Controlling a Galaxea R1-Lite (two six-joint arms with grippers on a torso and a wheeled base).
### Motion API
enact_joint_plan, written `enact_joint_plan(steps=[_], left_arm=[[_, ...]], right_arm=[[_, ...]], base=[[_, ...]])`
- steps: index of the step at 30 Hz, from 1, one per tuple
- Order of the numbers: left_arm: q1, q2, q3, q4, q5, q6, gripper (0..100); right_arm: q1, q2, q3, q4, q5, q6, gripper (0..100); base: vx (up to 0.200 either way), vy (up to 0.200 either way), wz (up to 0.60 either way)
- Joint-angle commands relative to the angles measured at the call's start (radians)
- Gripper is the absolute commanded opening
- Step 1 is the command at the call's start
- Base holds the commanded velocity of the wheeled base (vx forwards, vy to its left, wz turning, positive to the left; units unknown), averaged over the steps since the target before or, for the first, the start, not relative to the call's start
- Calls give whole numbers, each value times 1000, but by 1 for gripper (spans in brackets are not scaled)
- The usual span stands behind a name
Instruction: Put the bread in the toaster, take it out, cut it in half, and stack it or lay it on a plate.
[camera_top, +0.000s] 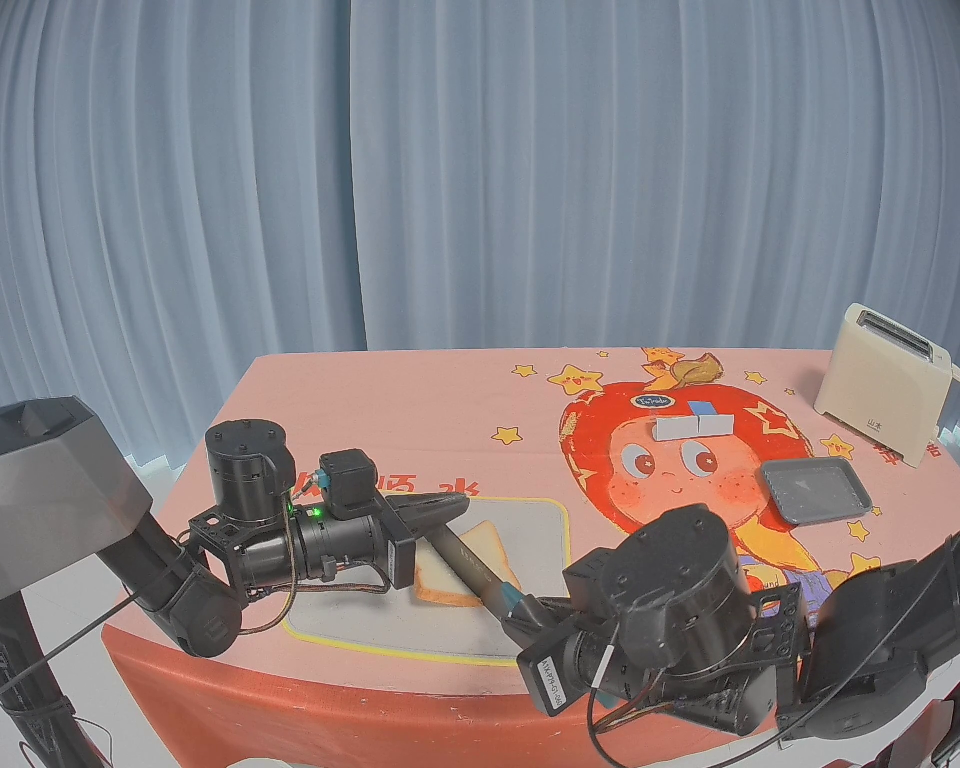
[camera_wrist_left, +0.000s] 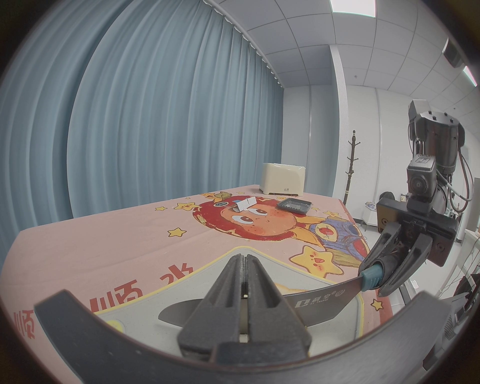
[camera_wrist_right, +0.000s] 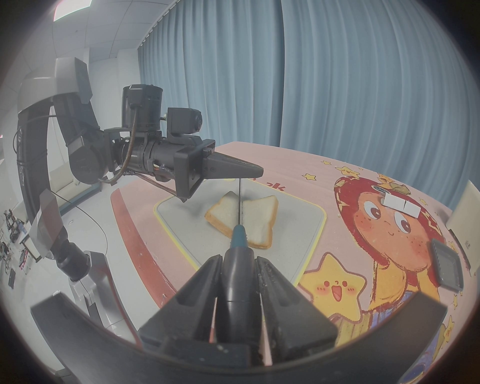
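A slice of bread lies flat on the grey cutting mat. My right gripper is shut on the teal handle of a knife. The blade runs across the middle of the slice. My left gripper is shut on nothing and presses on the back of the knife, close to the blade tip. The cream toaster stands at the table's far right. A grey plate lies in front of it.
A small white and blue card lies on the cartoon tablecloth near the middle back. The mat reaches close to the table's front edge. A blue curtain hangs behind the table.
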Motion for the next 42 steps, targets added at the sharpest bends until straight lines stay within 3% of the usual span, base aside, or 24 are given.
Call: enact_joint_plan(steps=[1, 23, 34, 42], left_arm=[[-6, -10, -8, -2, -1, -1, 0], [-5, 30, -1, -2, 0, 2, 0], [-10, -53, -18, 2, -1, -3, 0], [-2, -48, -2, 0, 2, -27, 0]], right_arm=[[2, 10, 6, 8, 0, 1, 0], [-4, 1, 3, -3, 0, -1, 0], [-1, 10, 5, -9, 0, 1, 0], [-10, -22, 3, -11, 0, -1, 0]], base=[[0, 0, 0], [0, 0, 0], [0, 0, 0], [0, 0, 0]])
